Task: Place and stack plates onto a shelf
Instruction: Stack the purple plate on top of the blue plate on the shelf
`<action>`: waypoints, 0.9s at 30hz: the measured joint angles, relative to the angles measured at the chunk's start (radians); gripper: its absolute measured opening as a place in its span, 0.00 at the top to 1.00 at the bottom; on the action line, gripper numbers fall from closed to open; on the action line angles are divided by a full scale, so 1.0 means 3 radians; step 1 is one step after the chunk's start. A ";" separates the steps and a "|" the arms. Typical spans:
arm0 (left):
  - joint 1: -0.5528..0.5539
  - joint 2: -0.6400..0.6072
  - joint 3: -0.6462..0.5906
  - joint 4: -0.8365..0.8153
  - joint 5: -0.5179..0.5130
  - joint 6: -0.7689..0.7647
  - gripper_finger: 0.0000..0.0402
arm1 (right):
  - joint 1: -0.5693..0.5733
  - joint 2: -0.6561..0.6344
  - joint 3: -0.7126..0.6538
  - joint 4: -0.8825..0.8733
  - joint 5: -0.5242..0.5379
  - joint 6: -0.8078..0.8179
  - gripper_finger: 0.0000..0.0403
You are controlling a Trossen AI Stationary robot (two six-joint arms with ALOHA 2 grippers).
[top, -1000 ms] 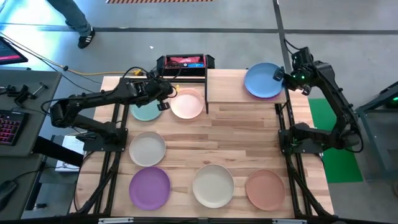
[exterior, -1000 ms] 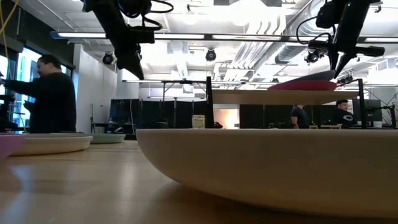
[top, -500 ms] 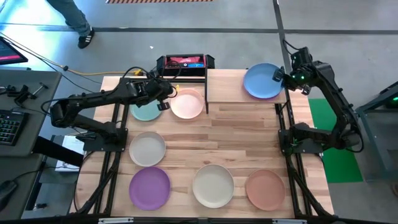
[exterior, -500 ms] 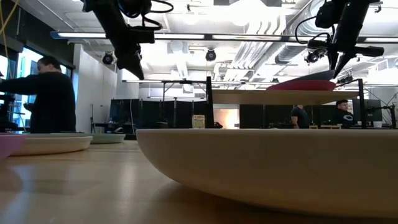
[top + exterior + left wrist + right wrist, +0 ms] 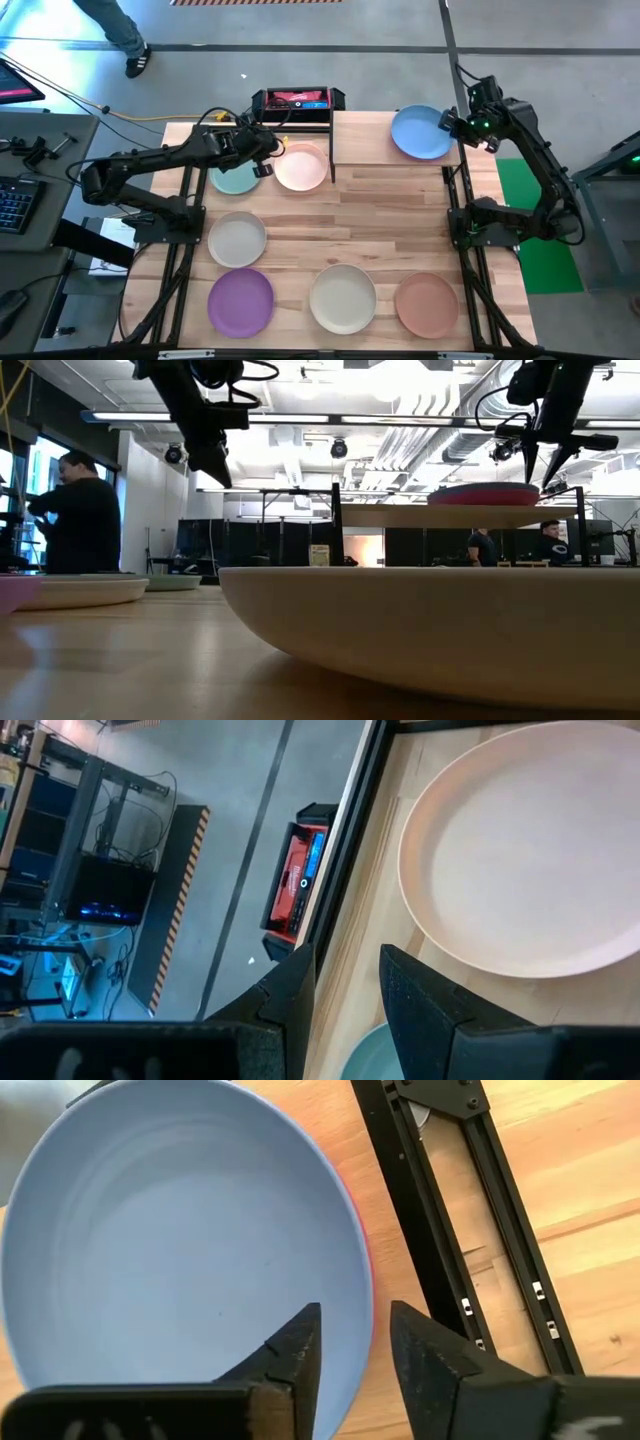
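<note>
The blue plate (image 5: 421,132) lies level on the magenta plate (image 5: 483,494) at the right end of the shelf (image 5: 365,140). Only the magenta plate's rim (image 5: 369,1270) shows under it. My right gripper (image 5: 447,122) is open and empty, its fingers standing just above the blue plate's right rim (image 5: 352,1305). My left gripper (image 5: 262,152) hangs open and empty above the table between the teal plate (image 5: 235,180) and the pale pink plate (image 5: 301,166). The grey (image 5: 237,238), purple (image 5: 240,300), cream (image 5: 342,297) and salmon-brown (image 5: 425,304) plates lie on the table.
A red and black device (image 5: 292,100) sits at the table's far edge, left of the shelf. The shelf's left half is bare board. Black frame rails (image 5: 450,1210) run beside the shelf. A person (image 5: 75,510) stands in the room beyond the table.
My right gripper has opened and let go of the blue plate. The plate, tilted and offset before, has dropped level onto the magenta plate and now covers it. My left arm has kept still.
</note>
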 joint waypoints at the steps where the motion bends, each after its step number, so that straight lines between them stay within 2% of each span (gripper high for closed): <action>1: 0.0000 0.0000 0.0000 -0.0001 0.0000 0.0000 0.74 | 0.0000 0.0000 0.0001 -0.0006 -0.0001 -0.0005 0.74; 6: 0.0000 0.0000 0.0000 -0.0039 0.0000 0.0001 0.74 | -0.0001 -0.0067 0.0001 -0.0015 -0.0116 -0.0087 0.74; 10: 0.0001 0.0000 0.0000 -0.0171 0.0019 -0.0084 0.74 | 0.0000 -0.0187 0.0001 -0.0013 -0.0397 -0.0151 0.74; 17: -0.0004 0.0000 0.0000 -0.0813 0.0262 -0.0614 0.74 | 0.0000 -0.0406 0.0003 -0.0014 -0.1009 -0.0464 0.74; 22: -0.0072 0.0000 0.0000 -0.1141 0.0790 -0.1083 0.74 | 0.0175 -0.0521 0.0003 -0.0013 -0.1410 -0.0606 0.74; 27: -0.0245 0.0000 0.0000 -0.1360 0.1366 -0.1504 0.74 | 0.0613 -0.0609 0.0003 0.0014 -0.1599 -0.0619 0.74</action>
